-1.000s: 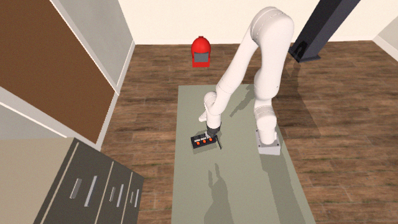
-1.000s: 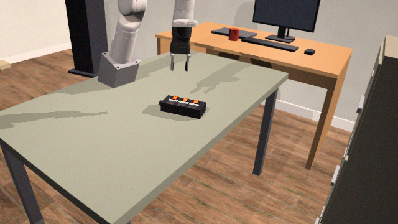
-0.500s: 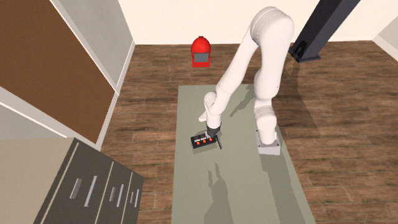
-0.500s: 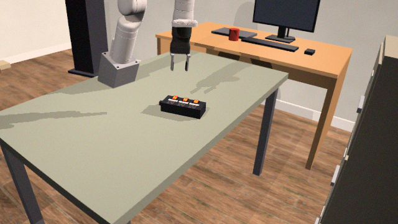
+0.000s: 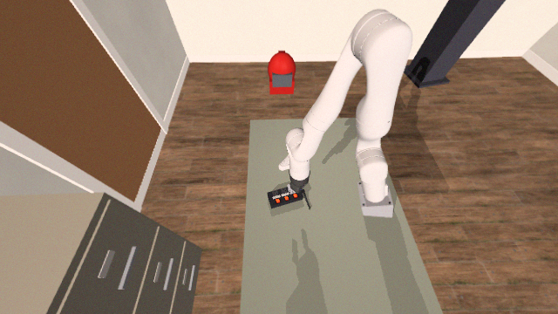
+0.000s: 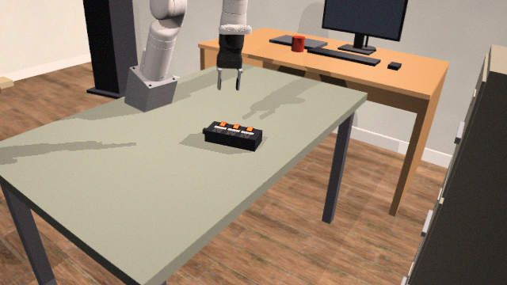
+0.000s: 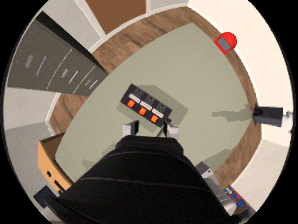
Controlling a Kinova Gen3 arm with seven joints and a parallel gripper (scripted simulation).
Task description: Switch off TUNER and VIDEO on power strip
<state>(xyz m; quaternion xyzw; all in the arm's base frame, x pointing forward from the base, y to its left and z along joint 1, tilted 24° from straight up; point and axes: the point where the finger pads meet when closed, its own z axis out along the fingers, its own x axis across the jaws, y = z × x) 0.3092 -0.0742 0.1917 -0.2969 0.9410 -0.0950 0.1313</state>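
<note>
Gripper (image 5: pixel 298 188) (image 6: pixel 228 89) (image 7: pixel 151 126), from the top, overlaps the base-side end of my power strip (image 5: pixel 282 197) (image 6: pixel 231 139) (image 7: pixel 146 106), which lies on the table (image 5: pixel 270 244) (image 6: pixel 158 190) (image 7: pixel 165 60). Outside, I see fingers apart, above and behind the strip. At the wrist, the strip's long axis slants just beyond them; I judge I must move over it, then down.

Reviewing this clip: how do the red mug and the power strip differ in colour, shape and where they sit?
The red mug is round and upright; the power strip is a long, low block. The mug is plain red, while the strip is black with three orange switches and white labels. The mug stands on the wooden desk, the strip on the green-grey table.
</note>
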